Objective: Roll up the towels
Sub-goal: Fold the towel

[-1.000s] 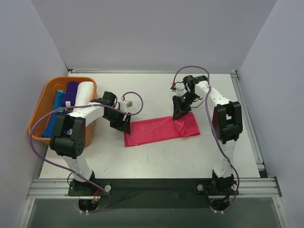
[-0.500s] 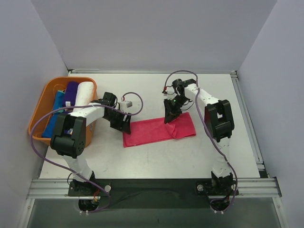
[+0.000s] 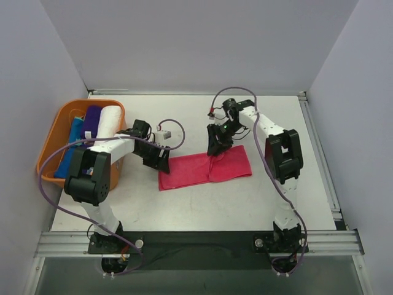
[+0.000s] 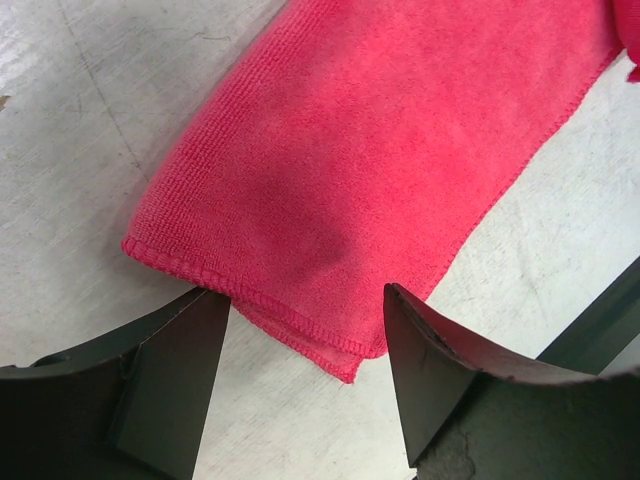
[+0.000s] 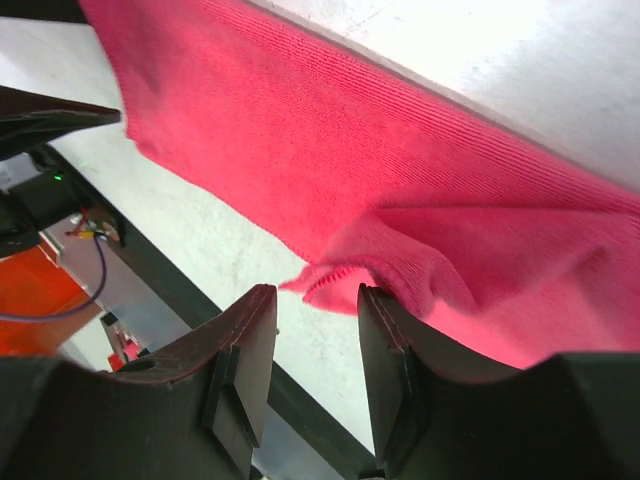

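**Pink cloth flat on the bench, roll not yet begun**

Pink is the colour that matters here: the hot pink towel [image 3: 206,167] lies spread in the middle of the bench [image 3: 202,203], its long side running from the left edge toward the right, the right end a little farther back. The left hand [image 3: 161,161] sits at the towel's left end with its jaws wide apart, straddling the near-left hem and gripping nothing. The right hand [image 3: 215,147] hangs over the far hem about midway along. Its jaws stand partly apart, and a small raised fold of cloth lies in the gap, unpinched as far as we can tell.

We judge the step in hand to be flattening and squaring the towel before the first turn. To do it well, we would smooth out that raised fold so the layers lie even. Then we would start the roll from one short end, with both hands catching the hem at matching points, so the cylinder comes out straight rather than coned.

The bench is pale, scuffed and hard, so the cloth may slide rather than turn. Plain grey walls close in on three sides. At the left edge, toward the far corner, an orange basket [image 3: 52,132] holds rolled towels [image 3: 101,120] in white, purple and blue.
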`<state>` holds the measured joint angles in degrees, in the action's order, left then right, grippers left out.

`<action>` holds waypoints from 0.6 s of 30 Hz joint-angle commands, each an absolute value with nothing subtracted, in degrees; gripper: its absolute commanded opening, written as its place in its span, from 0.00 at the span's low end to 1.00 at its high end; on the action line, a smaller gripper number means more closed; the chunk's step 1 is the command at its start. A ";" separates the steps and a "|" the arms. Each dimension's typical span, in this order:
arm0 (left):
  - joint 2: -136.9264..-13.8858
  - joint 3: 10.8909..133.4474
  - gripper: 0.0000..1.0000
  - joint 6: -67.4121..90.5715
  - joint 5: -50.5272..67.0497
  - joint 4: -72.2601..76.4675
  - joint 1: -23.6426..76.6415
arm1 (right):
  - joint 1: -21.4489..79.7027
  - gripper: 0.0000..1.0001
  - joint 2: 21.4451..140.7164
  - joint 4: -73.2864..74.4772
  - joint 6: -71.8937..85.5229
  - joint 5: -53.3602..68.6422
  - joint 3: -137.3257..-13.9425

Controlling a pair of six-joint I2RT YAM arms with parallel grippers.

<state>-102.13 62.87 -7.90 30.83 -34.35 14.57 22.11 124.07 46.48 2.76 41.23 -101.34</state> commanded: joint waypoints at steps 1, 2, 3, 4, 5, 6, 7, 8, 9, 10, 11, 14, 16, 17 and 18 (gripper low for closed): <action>-97.56 62.49 0.73 -8.09 34.01 -31.29 14.59 | 15.74 0.38 115.06 48.60 0.44 45.43 -101.60; -97.47 62.49 0.72 -8.17 34.10 -31.20 14.85 | 14.60 0.36 114.44 48.60 0.44 45.53 -101.34; -97.56 62.75 0.71 -8.35 34.10 -31.29 15.38 | 12.59 0.34 114.09 48.60 -1.04 44.22 -101.25; -97.65 63.19 0.71 -8.35 34.19 -31.29 15.64 | 11.87 0.30 114.17 48.78 -1.49 43.34 -101.16; -97.73 63.45 0.70 -8.44 34.19 -31.20 15.99 | 11.17 0.24 114.34 48.87 -2.10 42.55 -101.08; -97.73 63.63 0.69 -8.35 34.45 -30.59 16.61 | 10.64 0.21 114.95 48.95 -2.54 41.67 -100.90; -97.47 64.07 0.69 -8.09 35.15 -30.15 16.79 | 10.11 0.19 115.22 49.04 -3.42 40.44 -100.64; -97.21 64.16 0.69 -7.91 35.42 -29.54 17.05 | 9.85 0.17 115.57 49.13 -3.69 39.99 -100.29; -96.95 64.33 0.69 -7.56 35.51 -27.70 17.40 | 9.76 0.17 116.10 49.04 -3.95 39.03 -99.85; -96.33 64.51 0.69 -7.21 35.42 -26.82 18.36 | 9.67 0.16 116.54 48.96 -4.30 37.11 -99.23; -96.24 65.21 0.69 -7.21 35.33 -26.02 18.80 | 9.58 0.16 116.89 48.96 -4.83 36.05 -98.97; -97.11 68.10 0.69 -6.42 34.63 -22.94 21.70 | 9.49 0.14 119.70 48.43 -5.71 31.84 -98.88; -99.13 69.95 0.69 -5.37 35.42 -22.50 22.67 | 9.23 0.13 122.25 48.34 -5.36 30.42 -98.96; -99.75 70.83 0.68 -4.75 35.59 -22.59 23.55 | 8.79 0.13 122.86 48.17 -5.01 30.32 -99.05; -100.19 71.54 0.68 -3.79 35.86 -22.59 23.73 | 8.70 0.13 124.26 48.16 -4.40 29.54 -98.97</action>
<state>-99.48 67.13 -6.28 33.30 -27.29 22.48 9.21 121.38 46.46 -4.03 33.85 -99.74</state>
